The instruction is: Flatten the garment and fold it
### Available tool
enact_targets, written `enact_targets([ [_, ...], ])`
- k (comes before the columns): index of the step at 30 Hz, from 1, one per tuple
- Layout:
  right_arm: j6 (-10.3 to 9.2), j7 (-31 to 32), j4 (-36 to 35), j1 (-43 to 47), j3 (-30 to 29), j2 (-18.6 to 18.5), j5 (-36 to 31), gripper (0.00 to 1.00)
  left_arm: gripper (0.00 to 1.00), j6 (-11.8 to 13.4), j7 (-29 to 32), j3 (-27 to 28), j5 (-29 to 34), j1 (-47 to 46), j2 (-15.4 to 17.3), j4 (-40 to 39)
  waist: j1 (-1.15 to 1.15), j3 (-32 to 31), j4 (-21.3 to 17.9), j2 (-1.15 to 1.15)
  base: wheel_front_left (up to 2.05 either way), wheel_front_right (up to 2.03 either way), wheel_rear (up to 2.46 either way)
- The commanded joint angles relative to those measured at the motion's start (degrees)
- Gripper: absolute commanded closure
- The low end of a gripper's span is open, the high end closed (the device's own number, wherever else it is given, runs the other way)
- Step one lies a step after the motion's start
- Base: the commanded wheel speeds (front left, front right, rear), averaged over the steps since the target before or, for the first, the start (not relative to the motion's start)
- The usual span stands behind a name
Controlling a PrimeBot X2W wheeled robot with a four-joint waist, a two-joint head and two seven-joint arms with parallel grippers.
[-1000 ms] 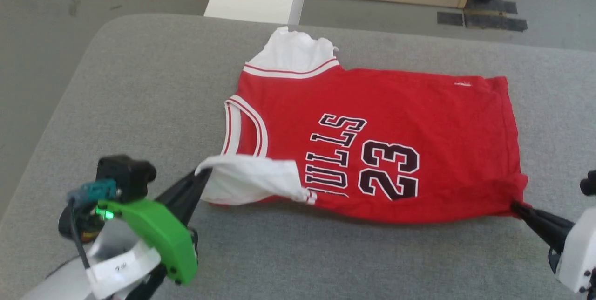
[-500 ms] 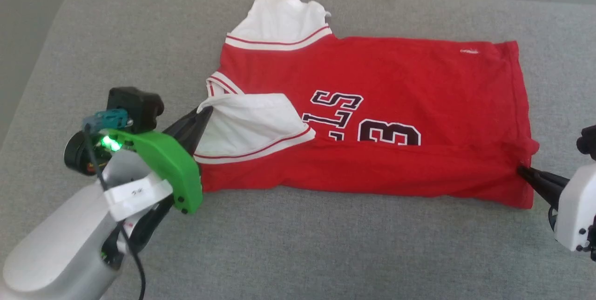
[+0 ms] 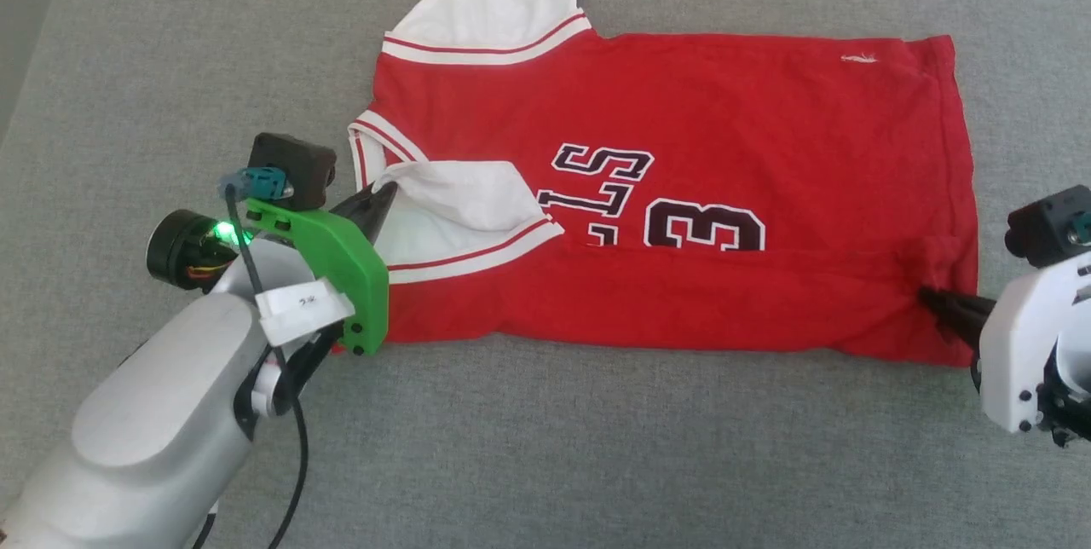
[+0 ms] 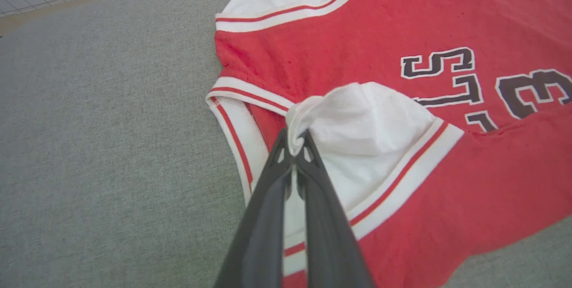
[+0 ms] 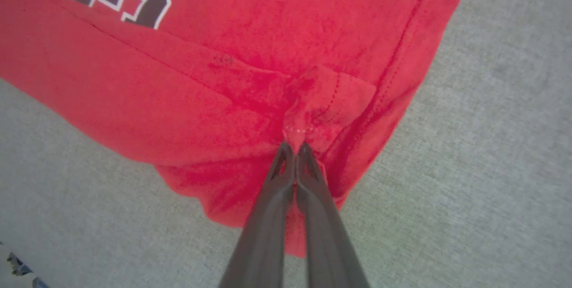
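While both arms pinch the near edge, a lengthwise fold is in hand. L = left gripper: two long dark fingers pressed together on a bunched tip of the white short sleeve, held over the chest so the sleeve ends up inside the fold. R = right gripper: fingers likewise clamped, on the stitched hem corner, approx. 4 o'clock of the shirt in head view. Gripping both ends lets the near strip turn over evenly w/o skewing (judged). The garment = red soft-fabric jersey w/ white sleeves, striped trim, black white-outlined lettering. It lies spread on a grey padded fabric surface, neck at 9 o'clock, hem at 3, near strip doubled toward 12 over the lower letters. Stage (judged): first lengthwise fold, not yet released.
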Motion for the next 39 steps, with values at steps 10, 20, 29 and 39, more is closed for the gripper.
enact_targets([
  [10,-0.08,-6.29,-0.47,0.15,-2.95,2.68,-0.17,0.00,0.00,1.89,-3.72,1.11,-1.16,1.49,-2.22,1.31,-0.01,-5.70,1.18,0.00,0.00,0.00,0.00],
  [20,-0.08,-11.54,-6.25,11.42,-14.54,13.13,-11.48,0.00,0.00,9.34,-7.42,3.43,-2.53,11.05,-0.86,-6.04,-0.01,-9.27,1.41,0.00,0.00,0.00,0.00],
  [29,-0.08,-7.63,-10.41,17.08,-23.00,28.20,-20.04,0.00,0.00,13.71,-6.77,2.15,-1.78,17.33,1.33,-10.20,-0.01,-9.56,1.04,0.00,0.00,0.00,0.00],
  [39,-0.08,-5.53,-13.11,16.70,-24.21,30.88,-22.81,0.00,0.00,16.65,0.79,-0.40,-1.16,16.86,3.35,-9.57,-0.01,-7.27,0.35,0.00,0.00,0.00,0.00],
])
